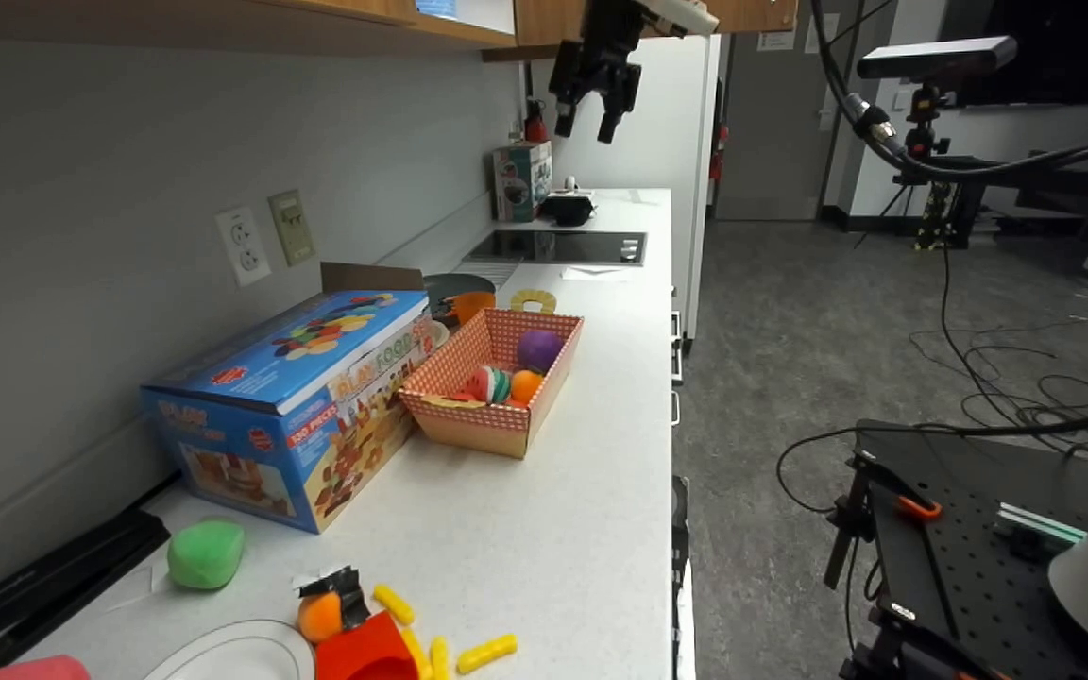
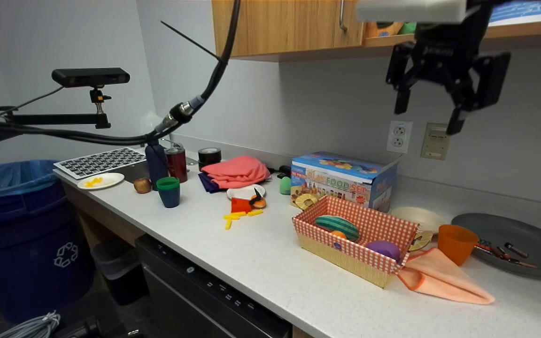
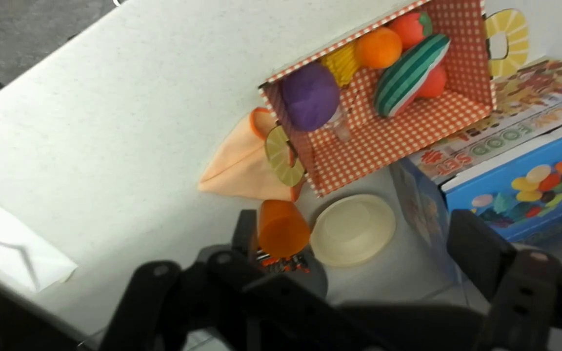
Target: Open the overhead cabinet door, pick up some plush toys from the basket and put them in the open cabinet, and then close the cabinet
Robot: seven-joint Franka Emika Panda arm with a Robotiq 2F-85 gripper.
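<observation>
right now your gripper (image 2: 429, 116) hangs high above the counter (image 2: 261, 263), its fingers wide apart. lower down, the basket (image 2: 341, 258) stands just beside the box (image 2: 343, 183). in it you see the purple toy (image 3: 309, 96) at one end, the yellow toy (image 3: 342, 64) next to it, then the orange (image 3: 378, 48), with the watermelon (image 3: 408, 75) and two red toys (image 3: 409, 30) toward the opposite end. overhead, part of your cabinet (image 2: 294, 28) is open, and things (image 2: 387, 30) show on its shelf. near the purple toy's end you have a cloth (image 3: 239, 163), a cup (image 3: 283, 229) and a bowl (image 3: 354, 231).
</observation>
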